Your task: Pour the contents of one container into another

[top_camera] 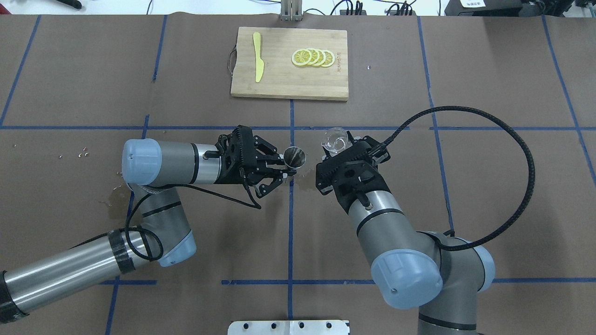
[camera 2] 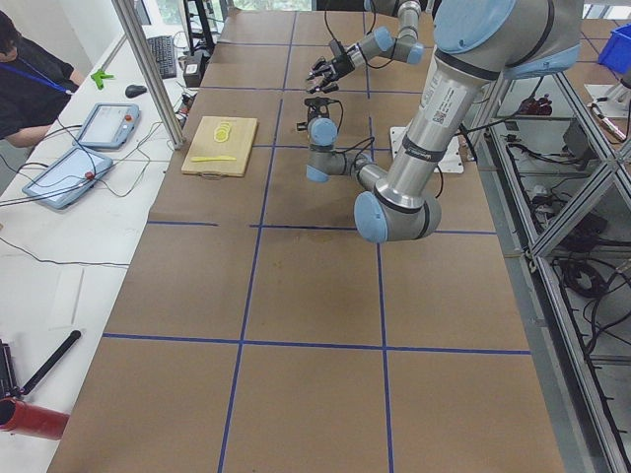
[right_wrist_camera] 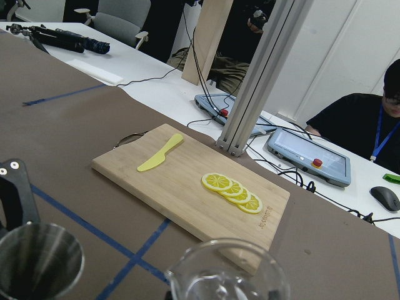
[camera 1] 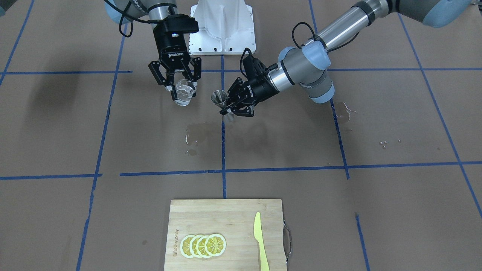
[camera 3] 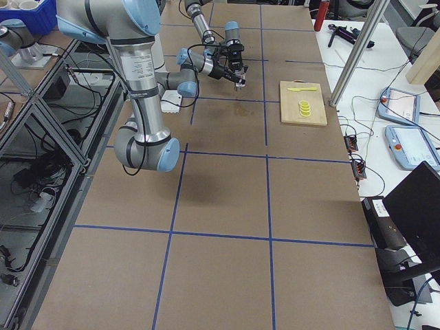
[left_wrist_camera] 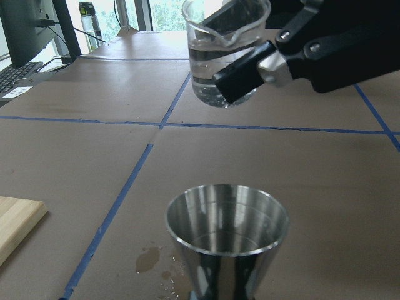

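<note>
Glass beaker and steel jigger held near each other.
Right gripper clamps the upright beaker, part-filled with water, at the jigger's two o'clock in the overhead view; left gripper grips the jigger.

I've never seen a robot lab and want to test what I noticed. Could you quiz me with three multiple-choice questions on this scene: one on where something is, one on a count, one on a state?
1. Where is the yellow knife?
A) on the wooden board
B) on a plate
C) in a robot's jaws

2. How many lemon slices are there?
A) two
B) four
C) six

3. What state is the glass beaker in?
A) lying on its side
B) held up in the right arm's jaws, clear liquid inside
C) upside down on the board

Answers:
1 A: it lies flat on the board, apart from the slices.
2 B: four overlapping slices show.
3 B: the left wrist view shows it gripped upright, in the air, part full.
</note>
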Controlling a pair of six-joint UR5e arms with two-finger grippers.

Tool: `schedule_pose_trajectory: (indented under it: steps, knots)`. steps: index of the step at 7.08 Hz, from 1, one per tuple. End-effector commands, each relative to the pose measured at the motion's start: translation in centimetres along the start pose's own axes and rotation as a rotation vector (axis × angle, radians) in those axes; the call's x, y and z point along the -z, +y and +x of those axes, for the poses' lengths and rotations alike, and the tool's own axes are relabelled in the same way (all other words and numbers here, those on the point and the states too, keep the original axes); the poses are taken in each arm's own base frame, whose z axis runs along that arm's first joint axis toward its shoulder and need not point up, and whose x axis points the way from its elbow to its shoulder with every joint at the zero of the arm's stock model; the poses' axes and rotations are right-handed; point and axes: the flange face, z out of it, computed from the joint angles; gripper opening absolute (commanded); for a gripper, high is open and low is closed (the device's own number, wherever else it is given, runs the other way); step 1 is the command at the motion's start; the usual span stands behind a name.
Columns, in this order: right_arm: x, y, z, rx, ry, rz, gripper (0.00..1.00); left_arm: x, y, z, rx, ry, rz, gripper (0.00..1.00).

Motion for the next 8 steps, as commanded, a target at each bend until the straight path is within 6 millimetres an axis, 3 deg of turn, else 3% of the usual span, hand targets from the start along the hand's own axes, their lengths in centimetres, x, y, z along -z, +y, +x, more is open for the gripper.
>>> schedule_pose_trajectory:
  steps: [1, 4, 8]
  knots:
    - [-0.1, -0.9, -1.2, 0.053, 0.025, -0.036, 0.0, 0.0, 0.0, 0.0, 0.0, 0.0, -0.001, 0.0]
    - [-0.1, -2.5, -2.3, 0.142, 0.068, -0.036, 0.0, -0.1, 0.0, 0.1, 0.001, 0.002, -0.001, 0.0]
    - [-1.0, -2.2, -3.7, 0.169, 0.087, -0.044, 0.0, -0.2, -0.2, 0.1, 0.002, 0.002, 0.0, 0.0]
